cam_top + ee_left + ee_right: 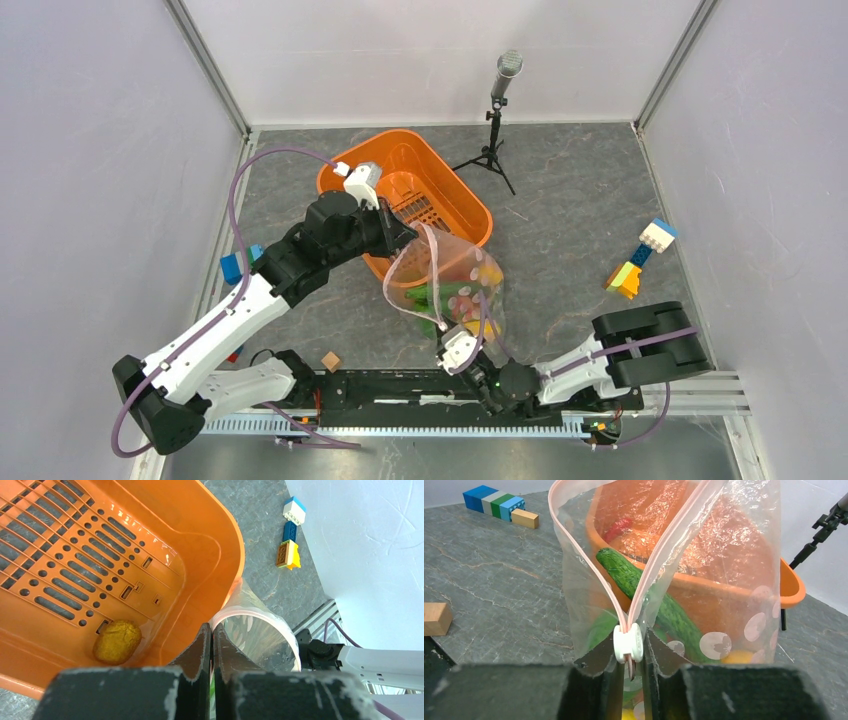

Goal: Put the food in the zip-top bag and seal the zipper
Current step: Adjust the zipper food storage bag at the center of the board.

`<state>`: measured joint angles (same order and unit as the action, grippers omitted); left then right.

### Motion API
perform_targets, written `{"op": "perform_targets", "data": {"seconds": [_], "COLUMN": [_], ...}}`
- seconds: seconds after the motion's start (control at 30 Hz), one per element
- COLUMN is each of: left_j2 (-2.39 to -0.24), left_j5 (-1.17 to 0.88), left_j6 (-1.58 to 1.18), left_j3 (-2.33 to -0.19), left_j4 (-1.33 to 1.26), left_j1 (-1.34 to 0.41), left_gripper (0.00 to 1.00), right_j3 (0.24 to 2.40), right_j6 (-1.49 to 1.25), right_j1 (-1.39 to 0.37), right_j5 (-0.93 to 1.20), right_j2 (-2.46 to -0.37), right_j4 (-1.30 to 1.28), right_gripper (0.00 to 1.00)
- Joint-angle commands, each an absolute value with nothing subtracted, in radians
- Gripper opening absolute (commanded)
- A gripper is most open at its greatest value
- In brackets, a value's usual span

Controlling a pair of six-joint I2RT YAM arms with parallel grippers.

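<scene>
The sealing step is set up but not yet run. The right gripper (629,646) has its jaws closed snugly on the white slider (628,642) at the near end of the zipper (668,555), whose two pink tracks part in a V above it, so the mouth is open. The left gripper (212,640) has its jaws pinched fully shut on the far edge of the zip-top bag (445,285), just beside the near rim of the orange basket (200,525).

The bag hangs between the two grippers over the desk, mouth up. Its long axis runs from the basket back toward the arm bases. Inside, the cucumber (624,577) leans with its upper end toward the basket.

To close it well, I judge the left arm should keep the mouth edge taut and level. The right arm should draw the slider straight along the tracks toward it, without twisting. Slack would likely let the tracks buckle or the slider jam.

A brownish-yellow rounded piece (117,641) lies in the basket; if it is food, sealing now would leave it out
</scene>
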<state>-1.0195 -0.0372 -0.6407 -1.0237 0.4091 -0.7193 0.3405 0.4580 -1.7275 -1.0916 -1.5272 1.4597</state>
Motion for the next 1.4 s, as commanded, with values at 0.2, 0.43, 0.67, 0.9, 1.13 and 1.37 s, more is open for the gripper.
{"op": "perform_targets", "data": {"seconds": [0.2,0.43,0.67,0.9,1.13,1.37], "left_j2": [-0.970,-0.944,-0.863,-0.785,-0.760,-0.619], "left_j5": [-0.012,-0.008,0.023,0.043,0.043,0.015], "left_j6": [-0.692,-0.686,-0.684,-0.664,-0.695,-0.792], "left_j3": [-1.015,-1.014,-0.991,-1.017,-1.074,-0.941], "left_j4": [0.361,0.372,0.439,0.558,0.731,0.847], "left_j1": [-0.709,-0.704,-0.704,-0.704,-0.704,-0.704], "left_gripper": [0.02,0.02,0.02,0.02,0.03,0.31], "right_j3": [0.265,0.271,0.346,0.475,0.608,0.716], "right_j6": [0.376,0.283,0.175,0.129,0.140,0.174], "right_j1": [-1.721,-1.720,-1.669,-1.599,-1.578,-1.523], "right_j5": [-0.988,-0.875,-0.686,-0.487,-0.311,-0.182], "right_j2": [-1.361,-1.115,-0.876,-0.669,-0.655,-0.688], "right_j4": [1.612,1.230,0.695,0.169,-0.143,-0.277], "right_gripper": [0.00,0.00,0.00,0.00,0.00,0.00]}}
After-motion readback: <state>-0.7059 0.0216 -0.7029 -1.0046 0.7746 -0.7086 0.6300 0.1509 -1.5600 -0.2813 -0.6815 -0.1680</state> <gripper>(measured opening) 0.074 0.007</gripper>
